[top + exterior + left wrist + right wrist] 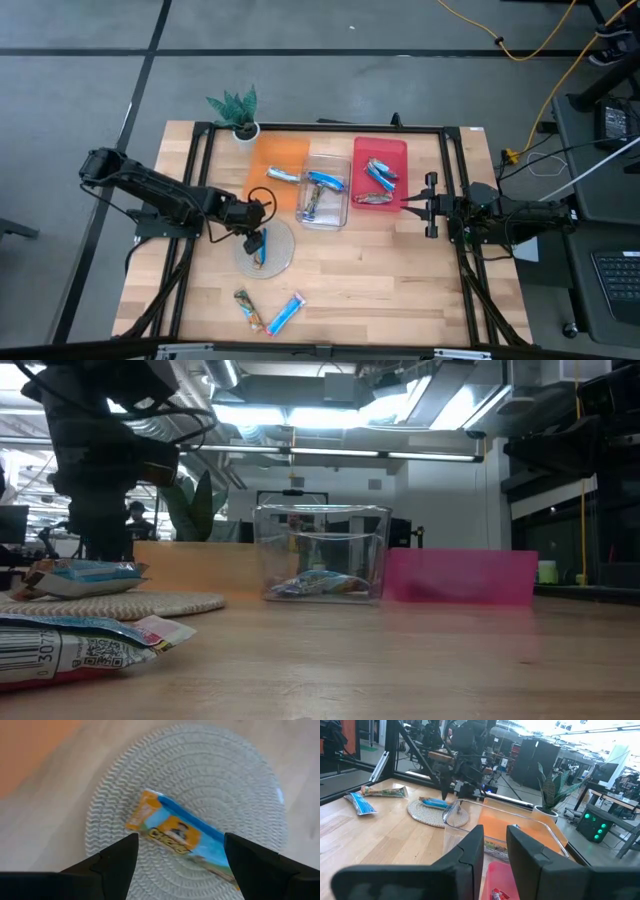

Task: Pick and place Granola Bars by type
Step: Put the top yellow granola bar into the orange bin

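A granola bar in a blue and orange wrapper [180, 832] lies flat on a round woven mat [278, 258]. My left gripper [180, 857] is open and hovers over the bar, one finger on either side, touching nothing. On the near part of the table lie a tan bar [248, 308] and a blue bar [285, 313]. More bars sit in the orange tray [283, 175], the clear bin [322, 190] and the red tray [380, 180]. My right gripper [408, 205] waits beside the red tray with a narrow gap between its fingers.
The three containers stand in a row across the far half of the table: orange tray [195, 565], clear bin [322, 555], red tray [460, 575]. A potted plant [238, 112] stands at the far left corner. Bare wood lies between the mat and the right arm.
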